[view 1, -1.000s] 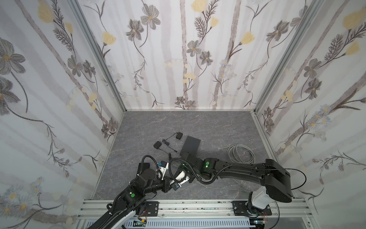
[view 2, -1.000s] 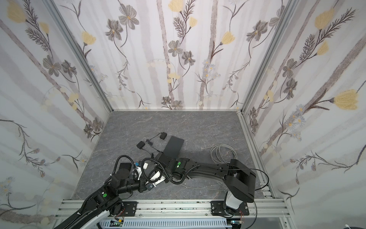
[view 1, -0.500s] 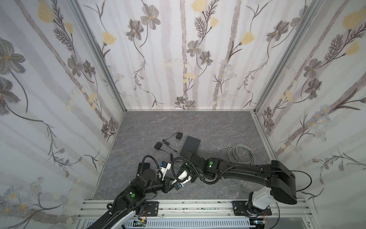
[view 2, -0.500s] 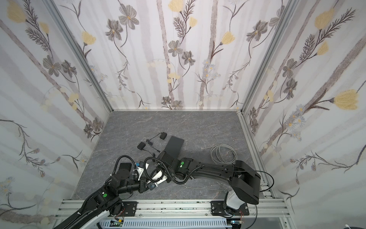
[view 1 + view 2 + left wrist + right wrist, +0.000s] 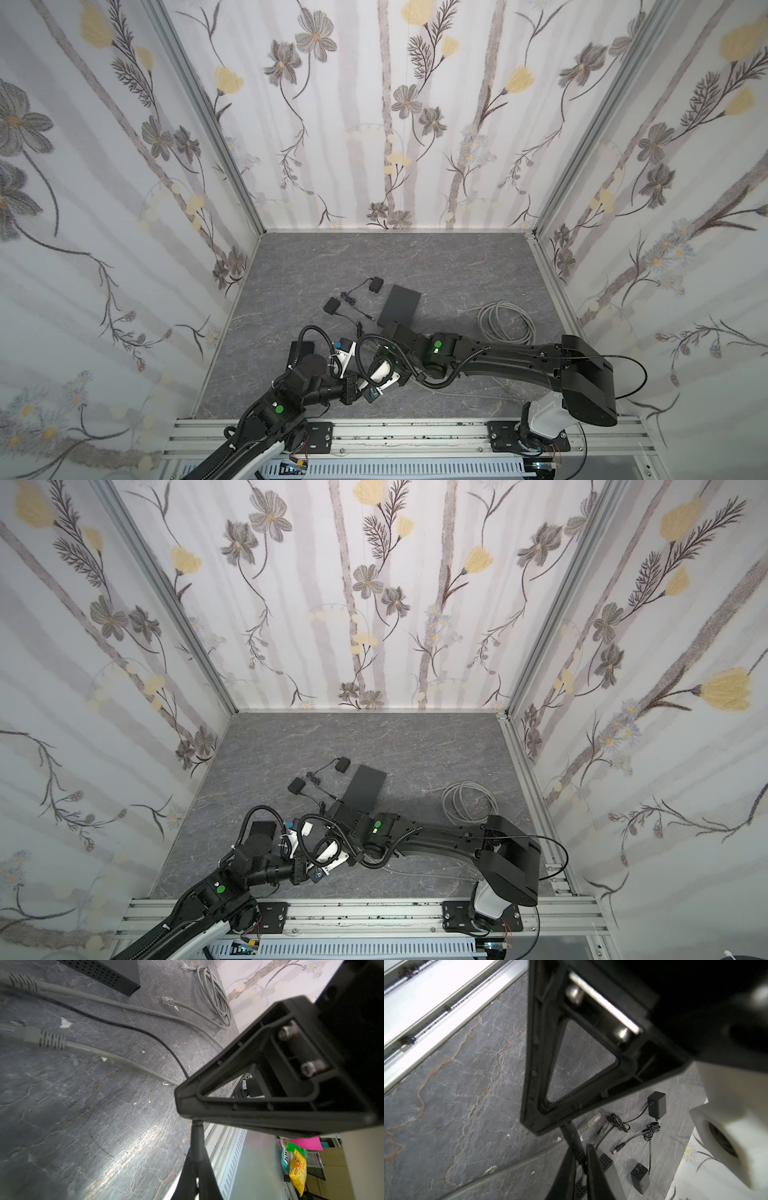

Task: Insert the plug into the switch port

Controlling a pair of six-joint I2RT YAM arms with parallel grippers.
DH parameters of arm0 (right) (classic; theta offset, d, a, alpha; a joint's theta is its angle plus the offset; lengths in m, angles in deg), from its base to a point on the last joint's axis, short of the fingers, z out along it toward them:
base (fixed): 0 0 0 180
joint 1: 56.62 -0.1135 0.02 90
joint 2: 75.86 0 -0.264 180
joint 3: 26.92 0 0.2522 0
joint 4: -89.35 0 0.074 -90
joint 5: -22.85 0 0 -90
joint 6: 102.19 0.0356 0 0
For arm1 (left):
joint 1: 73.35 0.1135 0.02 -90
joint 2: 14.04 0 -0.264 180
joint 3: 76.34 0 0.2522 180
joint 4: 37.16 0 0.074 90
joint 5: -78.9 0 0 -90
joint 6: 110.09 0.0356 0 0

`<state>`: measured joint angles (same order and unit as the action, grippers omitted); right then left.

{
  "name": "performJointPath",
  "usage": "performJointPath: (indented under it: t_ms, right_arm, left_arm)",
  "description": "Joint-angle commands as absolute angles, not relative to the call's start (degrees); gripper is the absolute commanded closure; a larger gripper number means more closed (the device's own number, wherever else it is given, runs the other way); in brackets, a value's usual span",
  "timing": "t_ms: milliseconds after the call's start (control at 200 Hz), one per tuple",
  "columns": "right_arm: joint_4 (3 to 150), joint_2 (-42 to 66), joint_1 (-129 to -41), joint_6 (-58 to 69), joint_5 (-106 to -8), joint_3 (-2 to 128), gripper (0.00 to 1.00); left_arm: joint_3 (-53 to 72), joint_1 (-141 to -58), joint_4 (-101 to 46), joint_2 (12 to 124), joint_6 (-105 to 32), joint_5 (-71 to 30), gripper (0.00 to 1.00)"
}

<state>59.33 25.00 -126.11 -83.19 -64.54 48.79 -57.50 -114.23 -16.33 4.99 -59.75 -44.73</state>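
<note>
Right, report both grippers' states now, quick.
Left gripper: closed; nothing held can be made out.
Right gripper: looks closed, fingertips together; whether it pinches anything cannot be told.

Floral-papered walls (image 5: 395, 124) enclose a grey veined stone floor (image 5: 374, 257); an aluminium rail (image 5: 415, 432) fronts it.

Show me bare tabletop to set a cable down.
Free: the strip between back wall and switch; the patch between left wall and power adapters. Crowded: front centre under both arms, and right, by the coiled Ethernet cable.
</note>
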Motion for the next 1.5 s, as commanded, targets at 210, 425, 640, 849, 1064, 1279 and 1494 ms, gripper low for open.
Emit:
performJointPath:
  t_ms: [210,425,640,849,1064,1279,1494]
  right_arm:
    - [59.9,25.1,-126.1,-82.2,-64.9,48.9,0.93]
    - [74.3,21.8,-123.7,-70.6,-61.5,41.0,0.96]
    - [84.7,21.1,-122.0,-61.2,-60.7,34.6,1.00]
    - [98.9,14.0,-121.0,-52.8,-61.7,23.1,1.00]
    - [104.6,8.8,-120.6,-48.8,-59.0,18.4,0.99]
    - [107.5,4.8,-120.8,-47.7,-58.3,15.8,0.97]
    - [107.5,3.5,-120.9,-47.6,-58.1,15.2,0.96]
  left_arm:
    - [-56.6,-114.3,-15.7,4.5,-60.1,-42.6,0.60]
    - [-50.4,-114.3,4.5,-4.5,-64.6,-19.5,0.36]
    - [-44.3,-114.3,22.4,-10.5,-77.4,1.7,0.35]
    - [-29.1,-114.0,36.0,14.3,-84.4,16.0,0.00]
    - [-12.4,-104.9,49.4,46.2,-80.7,21.5,0.00]
    - [-20.6,-96.1,30.3,44.9,-66.7,13.0,0.00]
    - [-30.3,-93.0,14.8,42.8,-63.4,7.1,0.00]
